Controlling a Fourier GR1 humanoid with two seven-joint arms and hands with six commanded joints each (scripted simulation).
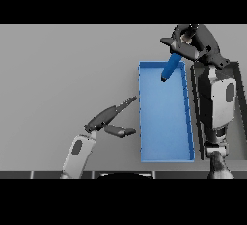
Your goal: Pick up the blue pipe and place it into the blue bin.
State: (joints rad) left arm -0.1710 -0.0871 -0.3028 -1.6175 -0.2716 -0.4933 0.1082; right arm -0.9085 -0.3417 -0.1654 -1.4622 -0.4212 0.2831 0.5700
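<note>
Grey surface (67, 64) carries everything; the blue bin (164, 118) serves as the landmark. It is a long open tray, interior bare.

Just beyond the bin's right wall lies a dark rectangular area (236, 113), partly covered by the right arm; what it is cannot be told.

Right hand (185, 43) sits above the bin's far right corner, fingers curled round the upper end of the blue pipe (170, 67). The pipe hangs tilted, lower tip pointing down and leftward, within the bin's outline near the far wall. Whether the tip touches the bin floor cannot be told.

Left hand (113, 118) rests near the bin's left wall, about midway along it, fingers straight and spread from the thumb, holding nothing.

Judgement: step in hand is the release into the bin. To do it well, lower the pipe until it is close to the floor, bring it a little toward the bin's middle so the upper end clears the far right corner, then let the fingers part. Dropping from height risks a bounce over the rim.

No brands, labels or writing readable anywhere.
</note>
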